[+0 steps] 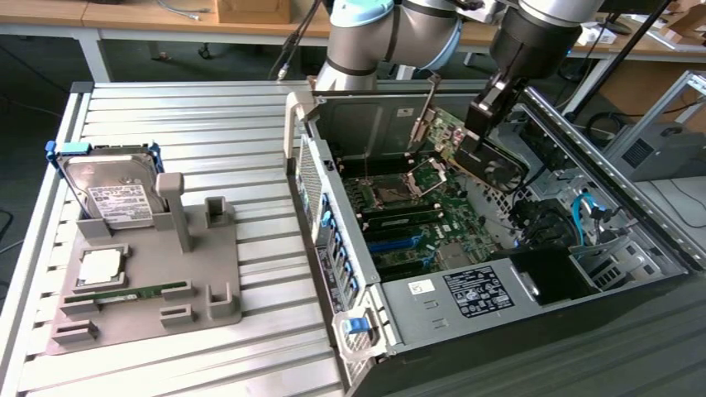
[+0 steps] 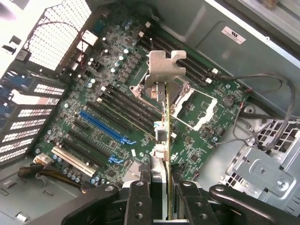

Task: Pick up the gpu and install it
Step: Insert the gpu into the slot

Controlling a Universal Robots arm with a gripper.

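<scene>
Gripper [image 2: 167, 194] pinches the gpu [image 2: 167, 136] edge-on above the motherboard [image 2: 108, 117] inside the open case [image 1: 408, 310]. At the exterior view's left, a tray [image 1: 144, 318] holds a hard drive [image 1: 111, 194] and a memory stick [image 1: 138, 294].

gpu [image 2: 164, 131]: green edge, pale bracket [image 2: 165, 65] | motherboard [image 2: 117, 93]: green, blue slot [image 2: 105, 127] | hard drive [image 1: 111, 194]: silver, white label [image 1: 119, 203]

The arm [image 1: 398, 33] reaches steeply down, its gripper [image 2: 166, 190] pinched tight on the gpu [image 2: 165, 70].
</scene>
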